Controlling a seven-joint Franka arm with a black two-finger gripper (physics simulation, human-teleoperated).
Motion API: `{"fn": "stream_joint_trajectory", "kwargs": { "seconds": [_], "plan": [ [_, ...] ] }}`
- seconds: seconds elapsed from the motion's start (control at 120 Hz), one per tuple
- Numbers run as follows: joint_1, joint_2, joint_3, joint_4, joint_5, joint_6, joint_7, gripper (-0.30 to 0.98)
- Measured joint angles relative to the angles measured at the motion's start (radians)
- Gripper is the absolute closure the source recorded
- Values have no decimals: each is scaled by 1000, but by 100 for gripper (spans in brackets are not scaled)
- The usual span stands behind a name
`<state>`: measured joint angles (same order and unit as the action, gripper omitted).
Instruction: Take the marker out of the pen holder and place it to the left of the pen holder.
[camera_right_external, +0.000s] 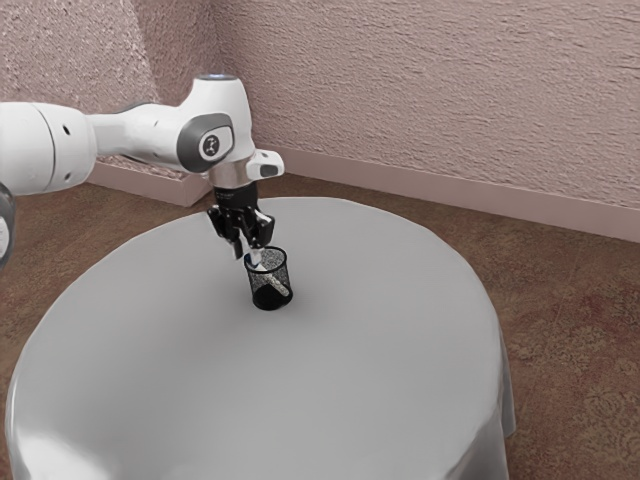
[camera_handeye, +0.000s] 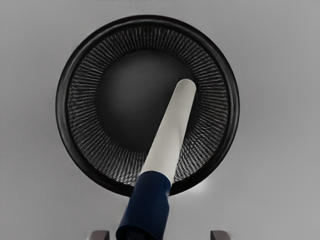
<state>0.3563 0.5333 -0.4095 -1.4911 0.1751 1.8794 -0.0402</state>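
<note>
Just above the mesh holder's mouth, the black two-finger gripper (camera_right_external: 251, 248) is found with its fingers (camera_handeye: 221, 235) set wide and nothing gripped. The dark blue cylindrical cap (camera_handeye: 145, 205) stands between them, with space on both sides, nearer one finger than the other.

The slim white-barrelled marker (camera_handeye: 170, 132) is found in the round black mesh pen holder (camera_right_external: 271, 292). It is tilted, its white end down inside and its capped end projecting past the rim. The pen holder stands upright on the round table with a grey cloth (camera_right_external: 300, 400), nearer the far edge than the near edge in the exterior view.

The step in hand is judged to be the grasp. The gripper should first be centred on the cap, so that both fingers arrive together and the marker is not pushed sideways. Any further descent should be slow and kept clear of the rim, since a light holder could be tipped or dragged. A firm hold should be taken well down the cap; if only its end is pinched, the marker may swing or the cap may be pulled off.

The lift should be made gently, with the slant followed at first, until the white end is clear of the rim. The marker should then be carried to the pen holder's left, lowered flat to the cloth and released low, as rolling towards the table's edge is possible.
</note>
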Motion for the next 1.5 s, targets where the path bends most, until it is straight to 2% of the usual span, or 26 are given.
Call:
{"fn": "stream_joint_trajectory", "kwargs": {
  "seconds": [0.433,1.033,1.242,1.5],
  "plan": [
    [1,20,-2,1,0,6,-4,60],
    [3,38,8,-10,4,110,-8,65],
    [3,35,8,-11,12,99,-10,68],
    [4,21,1,1,34,20,-13,69]
  ]
}}
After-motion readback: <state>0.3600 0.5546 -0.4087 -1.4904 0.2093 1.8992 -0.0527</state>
